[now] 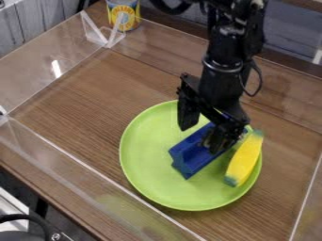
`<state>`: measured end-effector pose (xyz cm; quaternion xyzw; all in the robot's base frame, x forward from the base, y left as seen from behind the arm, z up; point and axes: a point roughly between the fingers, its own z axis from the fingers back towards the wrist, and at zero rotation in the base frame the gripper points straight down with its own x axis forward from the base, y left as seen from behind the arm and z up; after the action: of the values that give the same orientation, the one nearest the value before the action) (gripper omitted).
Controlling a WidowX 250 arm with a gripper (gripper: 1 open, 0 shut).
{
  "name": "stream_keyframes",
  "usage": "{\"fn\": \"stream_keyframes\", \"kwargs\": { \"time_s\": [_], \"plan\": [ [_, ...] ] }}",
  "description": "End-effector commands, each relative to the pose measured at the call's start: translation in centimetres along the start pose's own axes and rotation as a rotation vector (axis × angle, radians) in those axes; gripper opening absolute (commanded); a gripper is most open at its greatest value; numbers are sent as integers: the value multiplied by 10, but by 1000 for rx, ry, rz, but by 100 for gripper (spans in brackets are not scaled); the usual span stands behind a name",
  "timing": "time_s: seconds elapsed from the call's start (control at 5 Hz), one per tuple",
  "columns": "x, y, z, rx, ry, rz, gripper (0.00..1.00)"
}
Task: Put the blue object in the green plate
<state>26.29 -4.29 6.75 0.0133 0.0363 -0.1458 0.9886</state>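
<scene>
Sitting in the green plate is one blue object, with one yellow piece alongside near the right rim. Pincer hangs spread wide above, holding nothing. Clear walls edge the wood surface; lots of room left.

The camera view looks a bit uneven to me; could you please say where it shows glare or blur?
Camera view: white glare streaks on the clear wall at left; soft sheen across the wood table; the can at the top edge is blurred; the blue object and green plate are sharp, with the pincer casting only a faint shadow.
</scene>
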Motion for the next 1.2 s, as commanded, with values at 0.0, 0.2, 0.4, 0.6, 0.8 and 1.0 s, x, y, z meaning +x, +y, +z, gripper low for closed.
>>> {"fn": "stream_keyframes", "kwargs": {
  "time_s": [0.0, 0.2, 0.4, 0.6, 0.8, 1.0],
  "plan": [
    [6, 7, 28, 18, -83, 22, 100],
    [5, 14, 52, 33, -128, 60, 100],
    [0, 21, 67, 41, -159, 89, 100],
    [1, 20, 65, 34, -168, 98, 100],
    [1, 19, 61, 27, -162, 98, 100],
    [1, 18, 57, 20, -155, 100, 100]
  ]
}}
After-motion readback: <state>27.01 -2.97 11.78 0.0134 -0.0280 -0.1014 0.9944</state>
